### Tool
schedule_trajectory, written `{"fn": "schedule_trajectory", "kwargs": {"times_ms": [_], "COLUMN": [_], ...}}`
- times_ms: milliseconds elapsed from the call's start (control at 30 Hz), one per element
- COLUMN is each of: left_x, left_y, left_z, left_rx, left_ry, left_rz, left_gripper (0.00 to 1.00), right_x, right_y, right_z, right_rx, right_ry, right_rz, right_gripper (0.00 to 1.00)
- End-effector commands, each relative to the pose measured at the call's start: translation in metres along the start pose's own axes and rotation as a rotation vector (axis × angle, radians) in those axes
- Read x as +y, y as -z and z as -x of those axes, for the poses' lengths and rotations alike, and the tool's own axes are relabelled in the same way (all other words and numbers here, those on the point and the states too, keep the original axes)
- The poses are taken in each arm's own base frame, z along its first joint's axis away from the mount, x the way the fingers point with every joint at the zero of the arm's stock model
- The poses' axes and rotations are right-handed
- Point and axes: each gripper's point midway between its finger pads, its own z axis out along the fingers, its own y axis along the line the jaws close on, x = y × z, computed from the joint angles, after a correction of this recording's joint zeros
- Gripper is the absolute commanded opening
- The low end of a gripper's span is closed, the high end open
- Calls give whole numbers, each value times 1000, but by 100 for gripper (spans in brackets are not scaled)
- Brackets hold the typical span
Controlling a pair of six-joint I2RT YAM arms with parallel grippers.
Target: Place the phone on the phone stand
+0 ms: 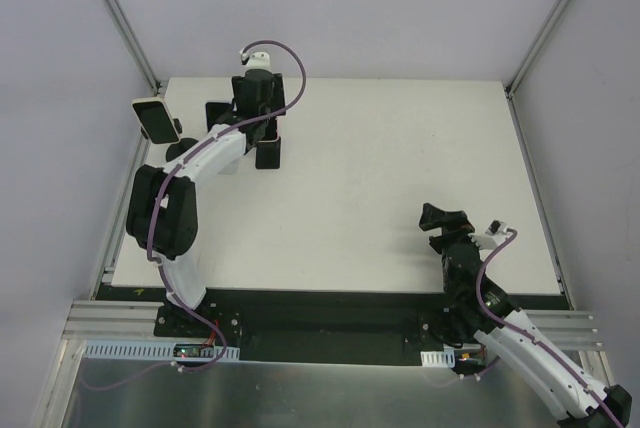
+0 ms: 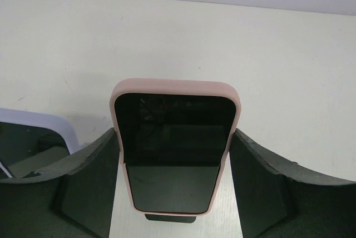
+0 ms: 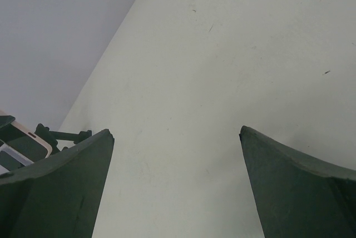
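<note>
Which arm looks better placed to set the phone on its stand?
Left. The left gripper holds the pink-cased phone by its sides; the right gripper is open, empty, and near the table front edge.

From above, the left arm's wrist sits over the pink phone, and we cannot pick it out there. In the left wrist view the bottom edge does not cut the dark lip beneath the phone. The fingers of the left gripper press its case. A second phone, pale-cased, is cropped at the left edge. The right wrist view likewise crops a pale phone.
</note>
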Motion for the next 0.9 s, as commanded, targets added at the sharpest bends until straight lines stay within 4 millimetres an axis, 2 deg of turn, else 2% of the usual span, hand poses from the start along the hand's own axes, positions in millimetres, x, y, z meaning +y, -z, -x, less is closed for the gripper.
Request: {"fn": "schedule_trajectory", "kwargs": {"times_ms": [0,167,200,333,433,700,867], "left_x": [-13,-13,-11,-5,-7,-6,-9], "left_y": [-3,-8,-9,-11,-9,-9,-12], "left_z": [52,37,28,13,8,2,-9], "left_rx": [-171,-158,-145,-132,-130,-123,-75], "left_ry": [45,35,28,17,21,22,27], "left_rz": [-82,-89,-83,-63,-77,-92,-124], "left_gripper": [0,0,0,0,0,0,0], "right_x": [-38,-39,-40,-40,-35,-37,-36], "right_y": [-4,-4,-5,-5,-5,-6,-6], "right_z": [-25,-25,-26,-26,-24,-26,-25], "right_rx": [31,36,37,41,35,37,35], "right_ry": [82,91,91,98,82,86,84], "right_rz": [-63,-68,-70,-76,-62,-62,-60], "right_gripper": [99,99,99,99,99,99,99]}}
